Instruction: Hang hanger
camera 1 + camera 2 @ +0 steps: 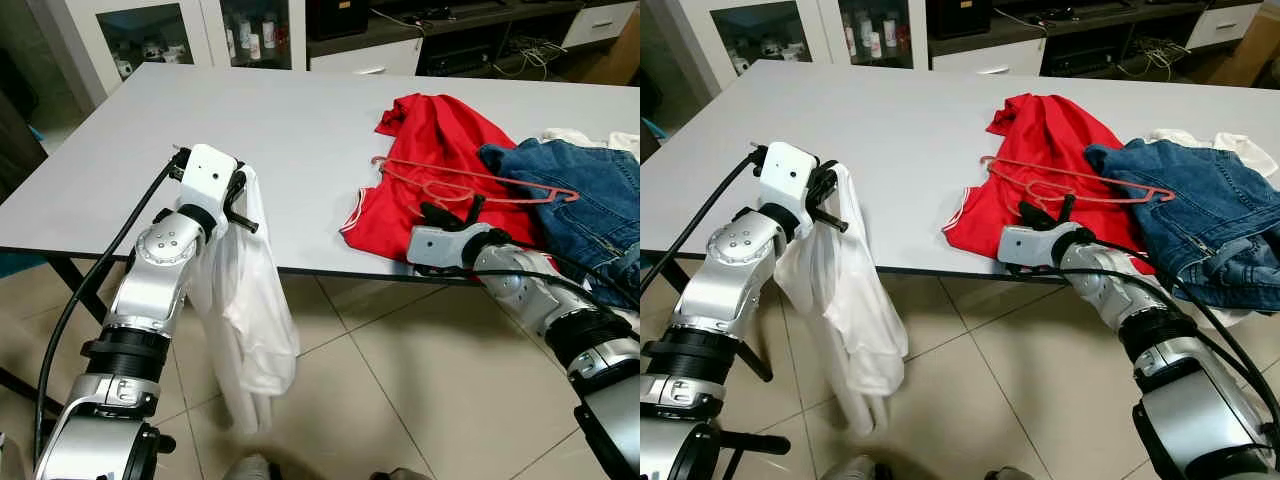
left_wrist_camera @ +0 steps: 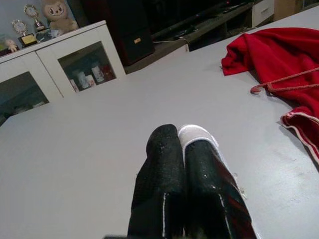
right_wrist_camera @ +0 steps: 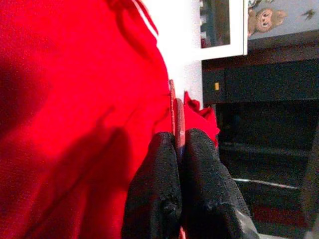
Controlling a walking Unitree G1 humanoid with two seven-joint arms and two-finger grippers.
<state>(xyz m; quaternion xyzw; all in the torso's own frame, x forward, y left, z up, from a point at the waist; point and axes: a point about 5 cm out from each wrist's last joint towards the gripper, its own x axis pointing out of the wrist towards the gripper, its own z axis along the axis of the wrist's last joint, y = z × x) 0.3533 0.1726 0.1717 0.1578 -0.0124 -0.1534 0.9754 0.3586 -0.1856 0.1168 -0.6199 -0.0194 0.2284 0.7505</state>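
Hanger (image 1: 470, 185), red, lies across the red shirt (image 1: 420, 160) and jeans (image 1: 580, 190) at right, its hook pinched in the closed right gripper (image 1: 452, 215), likely for lifting. Left gripper (image 1: 240, 205) is clamped on a white garment (image 1: 245, 320) dangling off the table's (image 1: 200, 130) near edge.

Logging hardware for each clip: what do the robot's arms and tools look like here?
Both arms are silver metal in rounded segments with black ring joints. A black cable loops along the outside of each. The left tool has a white boxy wrist housing; the right tool a grey one. Each tool has two long, textured black fingers.
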